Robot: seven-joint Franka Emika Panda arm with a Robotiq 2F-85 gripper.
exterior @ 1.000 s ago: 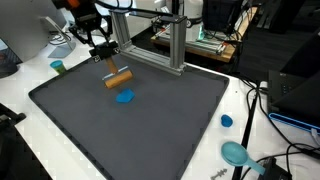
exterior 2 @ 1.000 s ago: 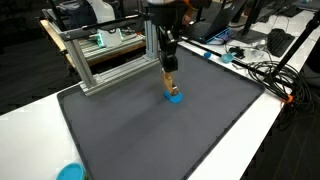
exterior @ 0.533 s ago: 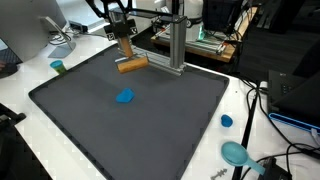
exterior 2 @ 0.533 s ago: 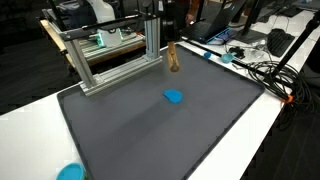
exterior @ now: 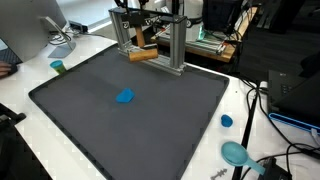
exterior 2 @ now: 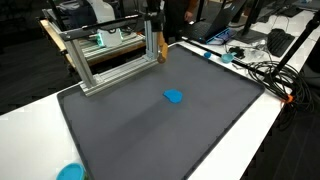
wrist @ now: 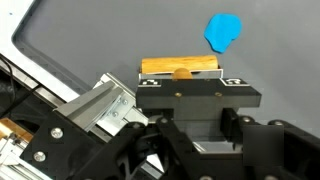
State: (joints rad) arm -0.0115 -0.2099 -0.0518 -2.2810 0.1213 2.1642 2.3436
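The grey mat (exterior: 150, 125) lies in front of the metal frame (exterior: 178, 45). The gripper (wrist: 190, 82) hangs right beside that frame, its 2 fingers closed firmly on the black block on the handle of 1 wooden roller (wrist: 180, 66), held level in the air. The block looks light, stiff and smooth, so a hold across its middle on the long flat sides seems safest against tipping. The small blue piece (exterior: 125, 96) lies flat, well apart from the frame.
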